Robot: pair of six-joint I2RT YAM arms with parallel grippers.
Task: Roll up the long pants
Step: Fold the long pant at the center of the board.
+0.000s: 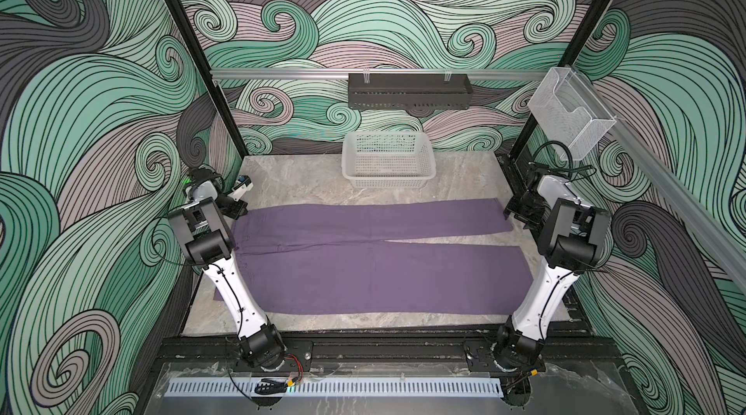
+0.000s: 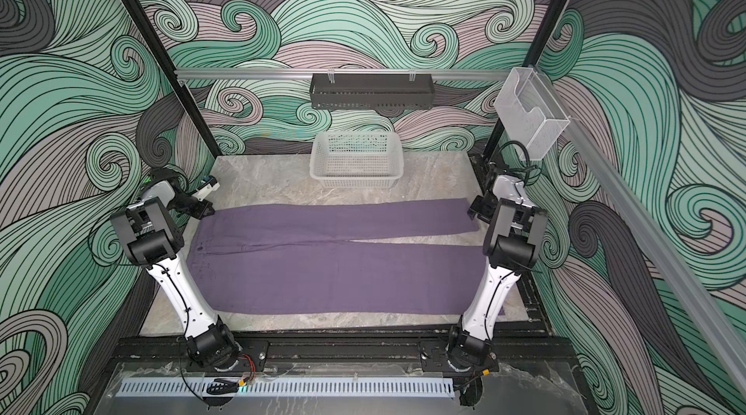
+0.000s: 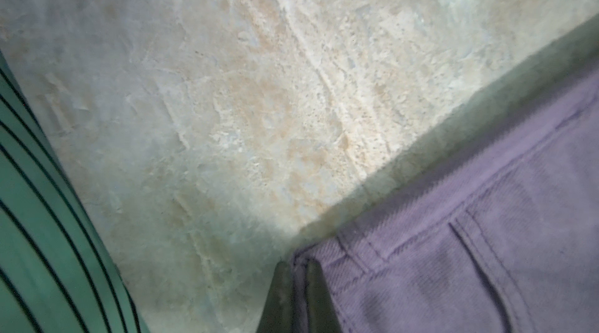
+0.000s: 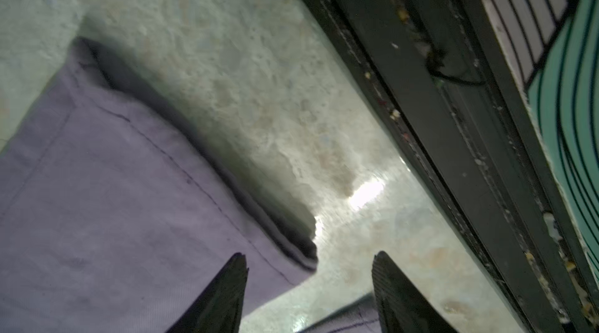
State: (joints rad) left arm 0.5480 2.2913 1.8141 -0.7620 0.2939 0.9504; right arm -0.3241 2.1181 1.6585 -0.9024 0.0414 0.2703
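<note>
left pincer (image 3: 296,271) pinches the waistband corner of the long pants (image 1: 363,267); right pincer (image 4: 309,258), spread astride a hem corner, may close on 1 layer and slip, skewing the fold.

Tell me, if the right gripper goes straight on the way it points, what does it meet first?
Probably the long pants: the open right gripper straddles a leg's hem corner, one fingertip over fabric, one over the bare table. Depth is unclear.

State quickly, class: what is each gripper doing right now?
Left gripper: closed on the waistband corner of the long pants.
Right gripper: open, jaws apart over a leg hem, holding nothing.
</note>
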